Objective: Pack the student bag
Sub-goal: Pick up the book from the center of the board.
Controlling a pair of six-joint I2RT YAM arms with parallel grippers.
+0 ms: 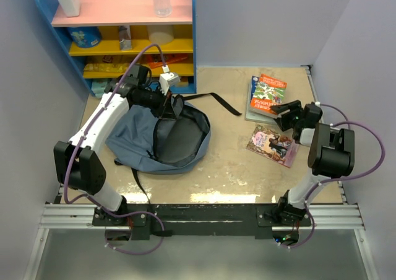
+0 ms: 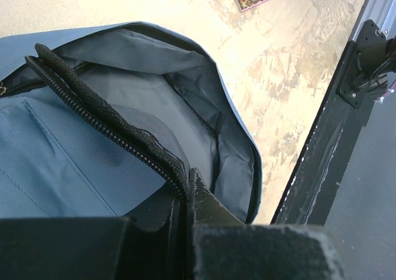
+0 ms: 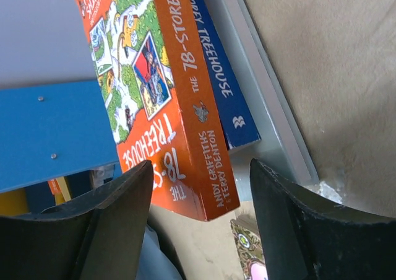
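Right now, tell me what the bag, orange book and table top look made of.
The student bag: soft woven fabric, matte slate-blue, weave and folds showing; likely synthetic. The orange book: paper, smooth printed cover, seemingly a paperback. The table top: hard, mottled beige with a sheen; laminate or stone-look, unclear which.

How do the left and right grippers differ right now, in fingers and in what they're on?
The left gripper has its fingers shut on the black zipper edge of the slate-blue fabric backpack; the right gripper has its fingers open. The left holds the bag's far rim; the right only straddles the spine end of the orange paperback book, without clamping it. Only the right is down low; the left is raised, holding the rim up.
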